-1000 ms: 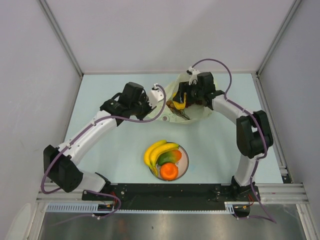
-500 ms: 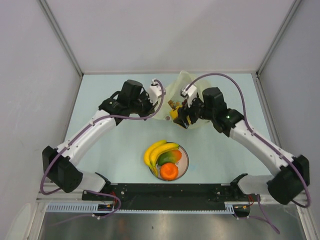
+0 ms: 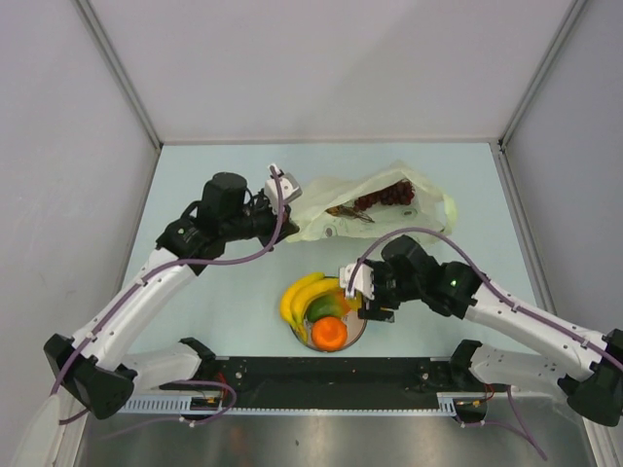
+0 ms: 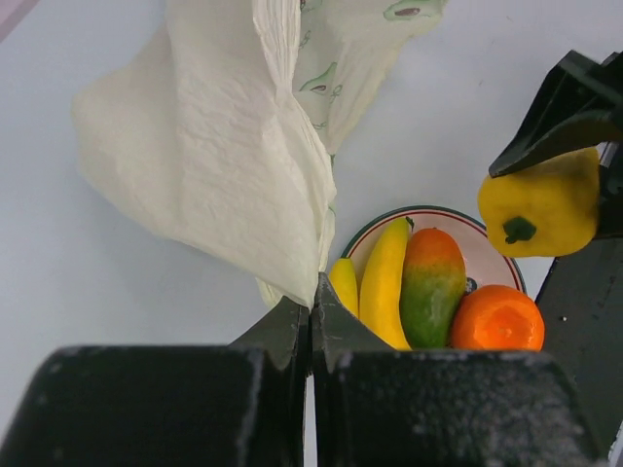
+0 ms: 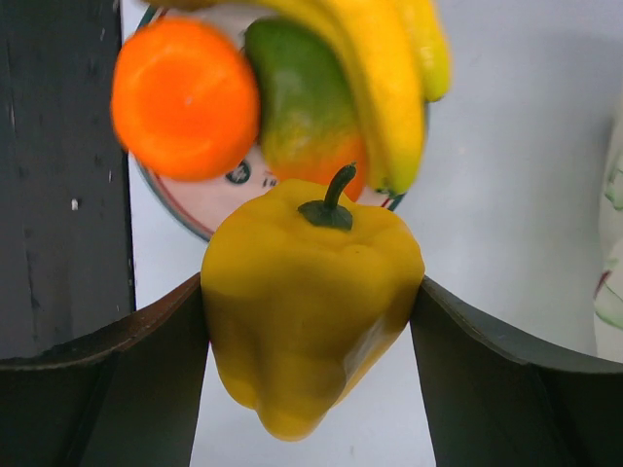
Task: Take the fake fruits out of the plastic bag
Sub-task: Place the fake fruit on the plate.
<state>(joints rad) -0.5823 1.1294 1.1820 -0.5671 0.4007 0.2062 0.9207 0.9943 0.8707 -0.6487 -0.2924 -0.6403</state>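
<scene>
The left end effector is clamped shut on a fold at the left end of the bag, toward the far left of the table. The bag lies along the far edge, right of centre, with the grapes showing dark inside it. The right end effector grips a yellow pepper between wide-set fingers, above the right rim of the plate. The plate sits at the middle of the near edge and holds the banana, mango and orange, packed together.
</scene>
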